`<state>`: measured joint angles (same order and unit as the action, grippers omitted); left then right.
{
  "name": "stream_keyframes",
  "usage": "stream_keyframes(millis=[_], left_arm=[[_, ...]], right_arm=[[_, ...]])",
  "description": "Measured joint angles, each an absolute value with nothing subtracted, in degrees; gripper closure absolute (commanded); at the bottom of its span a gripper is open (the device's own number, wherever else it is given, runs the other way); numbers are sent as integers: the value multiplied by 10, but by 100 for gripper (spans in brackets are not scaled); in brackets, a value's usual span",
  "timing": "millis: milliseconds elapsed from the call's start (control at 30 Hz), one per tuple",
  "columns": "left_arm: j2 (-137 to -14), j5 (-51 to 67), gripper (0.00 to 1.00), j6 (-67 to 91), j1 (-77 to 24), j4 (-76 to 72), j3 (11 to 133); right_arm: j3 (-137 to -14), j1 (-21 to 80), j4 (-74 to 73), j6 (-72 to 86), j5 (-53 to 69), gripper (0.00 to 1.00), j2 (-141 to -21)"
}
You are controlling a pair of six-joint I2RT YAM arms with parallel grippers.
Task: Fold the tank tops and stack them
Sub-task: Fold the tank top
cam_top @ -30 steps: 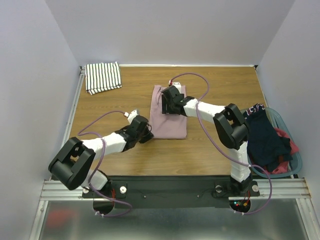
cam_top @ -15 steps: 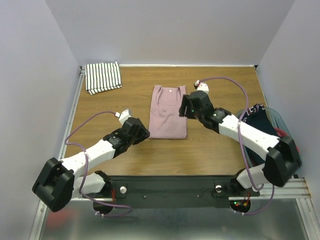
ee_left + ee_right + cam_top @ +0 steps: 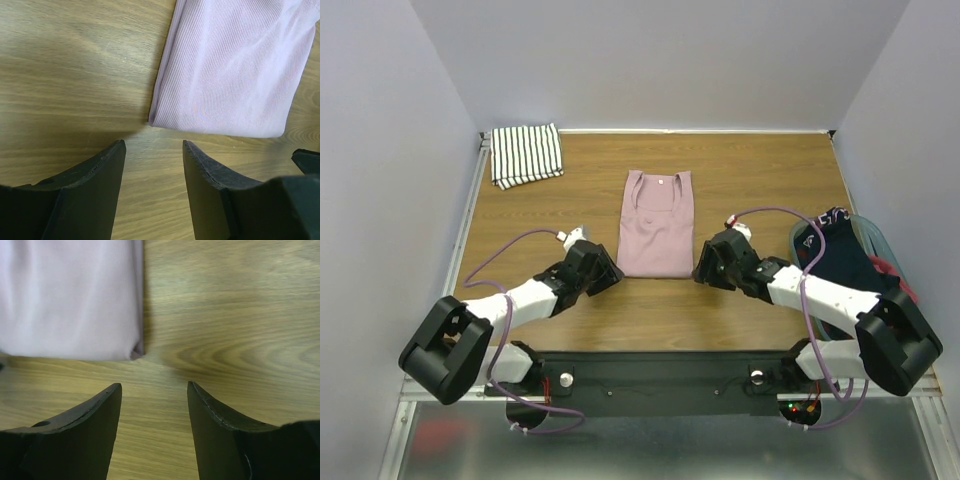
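On table (image 3: 770, 170), folded pink tank top (image 3: 656, 225)

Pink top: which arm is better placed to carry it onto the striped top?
Left, probably. The striped top lies at the far left corner, on that arm's side, and the left gripper sits open at the pink top's near left corner. The right gripper would have to reach across.

We find bare wood on both sides of the folded dusty-pink ribbed tank top (image 3: 657, 225), mid-way across the brown wooden table (image 3: 760, 170). Our left gripper (image 3: 610, 275) and right gripper (image 3: 702, 272), jaws apart, sit just short of its near corners. The folded black-and-white striped top (image 3: 526, 153) fills the far left corner. A teal plastic basket (image 3: 876, 232) of dark clothes blocks the right edge. Pale grey walls (image 3: 660, 60) close three sides.
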<state>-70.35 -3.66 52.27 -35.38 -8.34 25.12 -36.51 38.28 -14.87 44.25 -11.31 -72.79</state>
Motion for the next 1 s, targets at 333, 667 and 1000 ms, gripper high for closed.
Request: stream_keyframes(millis=[333, 667, 1000], left_arm=[[-746, -24, 44, 526, -336, -141, 251], [-771, -24, 47, 548, -335, -185, 248], [-782, -23, 51, 563, -333, -215, 240]], right_arm=[[-310, 383, -56, 524, -78, 44, -728], [-264, 383, 23, 604, -72, 44, -737], [-255, 383, 77, 639, -77, 48, -758]])
